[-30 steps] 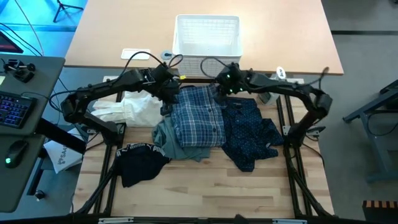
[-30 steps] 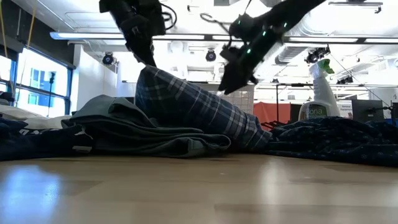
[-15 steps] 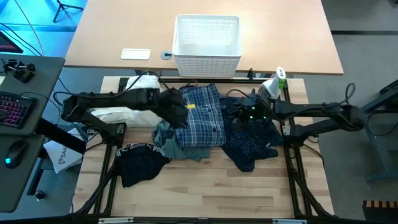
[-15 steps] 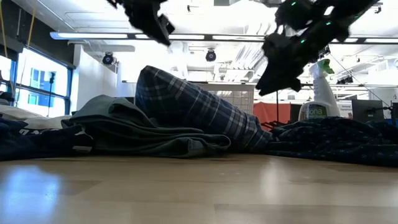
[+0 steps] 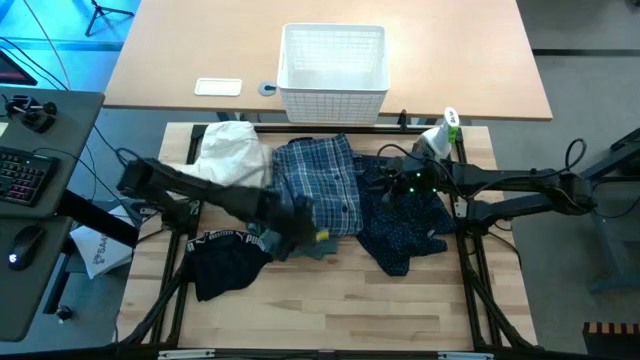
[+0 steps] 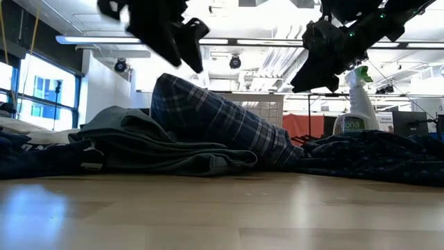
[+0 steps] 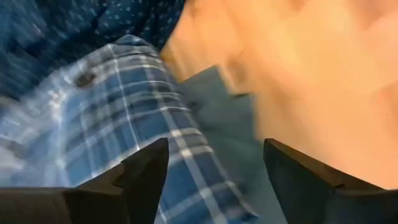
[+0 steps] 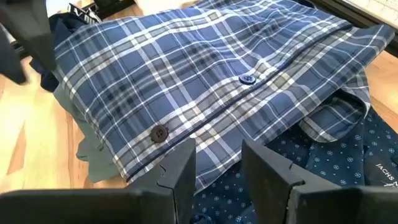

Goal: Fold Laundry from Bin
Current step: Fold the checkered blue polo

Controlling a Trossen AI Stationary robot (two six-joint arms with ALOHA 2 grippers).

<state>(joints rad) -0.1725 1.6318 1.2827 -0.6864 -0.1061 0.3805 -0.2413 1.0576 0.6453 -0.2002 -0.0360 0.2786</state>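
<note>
The blue-white plaid shirt (image 5: 322,188) lies flat in the middle of the table, its near part on the grey-green top (image 5: 283,240). A navy dotted shirt lies to its right, a black piece with white lettering (image 5: 225,262) near left, and white cloth (image 5: 235,155) far left. The white bin (image 5: 333,60) stands on the far table. My left gripper (image 7: 214,149) hangs open above the shirt's near edge and the grey-green top (image 7: 217,112). My right gripper (image 8: 217,149) hovers part open over the navy dotted shirt, beside the plaid shirt's right side (image 8: 205,81).
A spray bottle (image 5: 440,135) stands at the far right corner, close to my right arm. A small white card (image 5: 218,87) lies left of the bin. Bare wood (image 5: 330,310) stretches along the near edge. A desk with a keyboard (image 5: 20,175) lies off to the left.
My left gripper has swept from the shirt's far end toward the table's near edge, sinking a little, and has opened. My right gripper has drawn back from the far middle toward the table's right and near side. The shirt has stayed where it was.
</note>
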